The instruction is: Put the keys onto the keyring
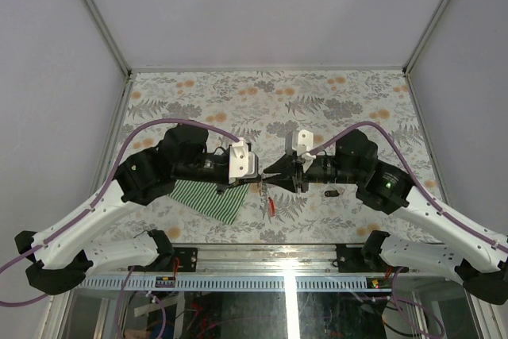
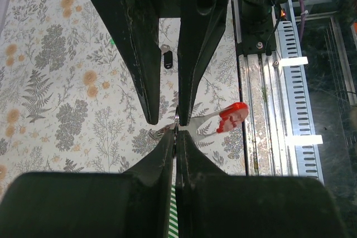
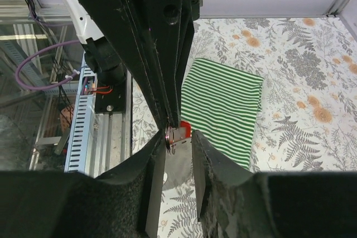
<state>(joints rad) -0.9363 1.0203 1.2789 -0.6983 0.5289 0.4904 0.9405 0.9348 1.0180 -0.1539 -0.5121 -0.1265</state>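
Note:
My left gripper is shut on the edge of the thin grey keyring, held above the table near its front edge. The ring's red tag hangs beside it and shows below the grippers from above. My right gripper faces the left one tip to tip. Its jaws stand apart, with the ring against the inner face of one finger. A small silvery piece sticks out by the ring; I cannot tell what it is. One dark-headed key lies on the table, right of the grippers.
A green-and-white striped cloth lies under the left arm, close to the front edge. The metal rail and cable tray run along the near side. The flowered tabletop stretches behind both arms.

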